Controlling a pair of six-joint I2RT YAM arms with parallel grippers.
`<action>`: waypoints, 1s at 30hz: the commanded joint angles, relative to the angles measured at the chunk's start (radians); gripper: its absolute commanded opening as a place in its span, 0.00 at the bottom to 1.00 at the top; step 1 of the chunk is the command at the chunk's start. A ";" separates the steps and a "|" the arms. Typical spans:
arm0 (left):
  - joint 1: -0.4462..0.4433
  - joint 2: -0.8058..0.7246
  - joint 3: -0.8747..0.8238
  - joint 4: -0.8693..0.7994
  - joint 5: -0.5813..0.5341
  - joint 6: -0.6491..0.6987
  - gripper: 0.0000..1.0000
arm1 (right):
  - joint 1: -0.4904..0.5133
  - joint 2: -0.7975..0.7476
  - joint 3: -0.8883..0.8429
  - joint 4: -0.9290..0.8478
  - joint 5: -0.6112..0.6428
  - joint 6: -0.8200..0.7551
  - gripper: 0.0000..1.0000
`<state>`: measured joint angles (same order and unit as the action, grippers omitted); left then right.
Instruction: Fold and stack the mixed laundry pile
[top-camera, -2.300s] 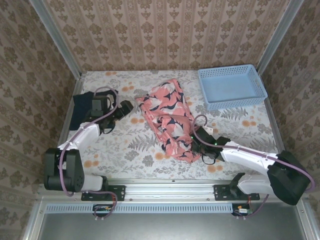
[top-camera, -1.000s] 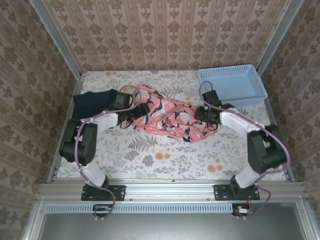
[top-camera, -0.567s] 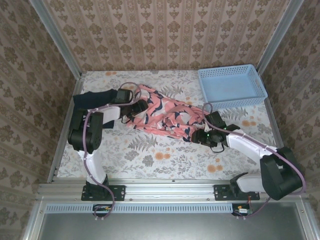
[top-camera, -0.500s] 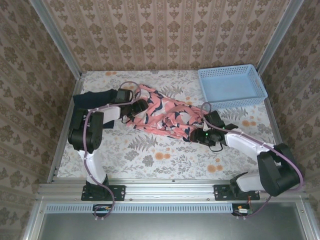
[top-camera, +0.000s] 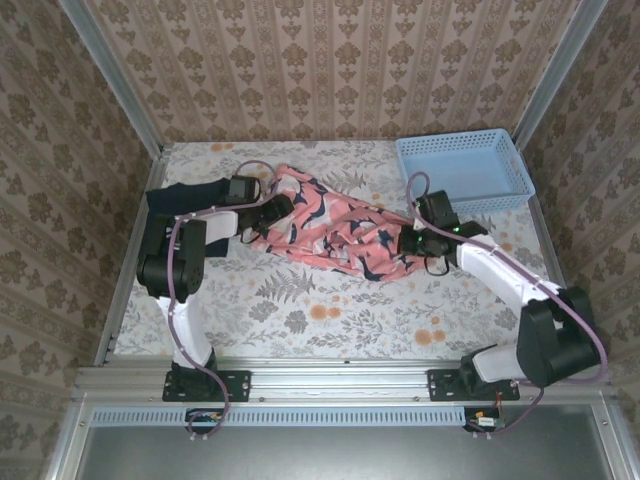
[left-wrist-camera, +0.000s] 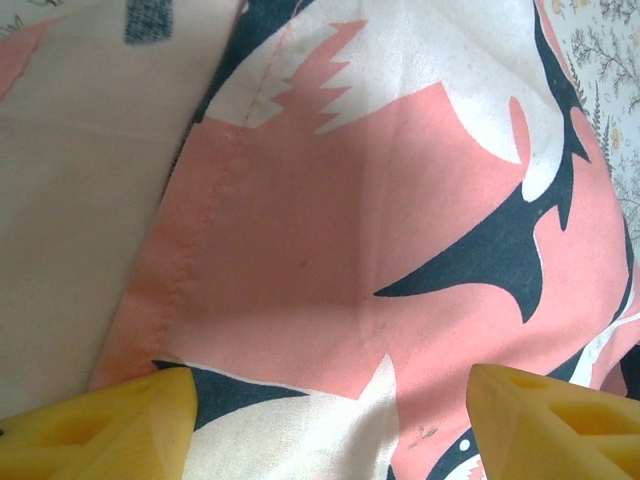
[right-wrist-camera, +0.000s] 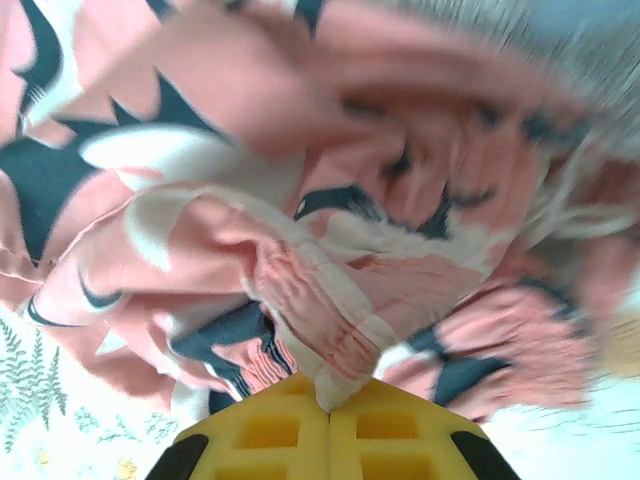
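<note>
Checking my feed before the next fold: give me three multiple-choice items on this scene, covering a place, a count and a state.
1. Where is the light blue plastic lattice basket?
A) far right of the table
B) near left
C) under the cloth
2. How many garments lie on the table?
A) one
B) two
C) four
3. The right arm's jaws are:
A) wide open over bare table
B) shut on the pink navy-and-white patterned cloth garment
C) shut on the basket's rim
Key:
1 A, it sits in the far right corner in the top view.
2 B, the pink garment plus a dark navy cloth T-shirt at far left.
3 B, the wrist view shows cloth pinched between closed jaws.
</note>
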<state>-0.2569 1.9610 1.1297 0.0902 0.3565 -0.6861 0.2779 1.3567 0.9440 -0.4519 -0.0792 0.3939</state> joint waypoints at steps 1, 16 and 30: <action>0.022 0.072 -0.003 -0.122 -0.023 0.032 0.73 | -0.023 -0.027 0.073 -0.202 0.236 -0.218 0.00; 0.038 0.059 0.007 -0.135 -0.025 0.036 0.73 | -0.033 -0.049 -0.192 -0.184 0.162 0.053 0.45; -0.018 -0.201 0.111 -0.314 0.014 0.097 1.00 | -0.018 -0.087 -0.006 -0.041 0.006 0.156 0.17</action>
<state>-0.2375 1.8336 1.2007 -0.1513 0.3702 -0.6258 0.2497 1.1934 0.9451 -0.6022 0.0364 0.4866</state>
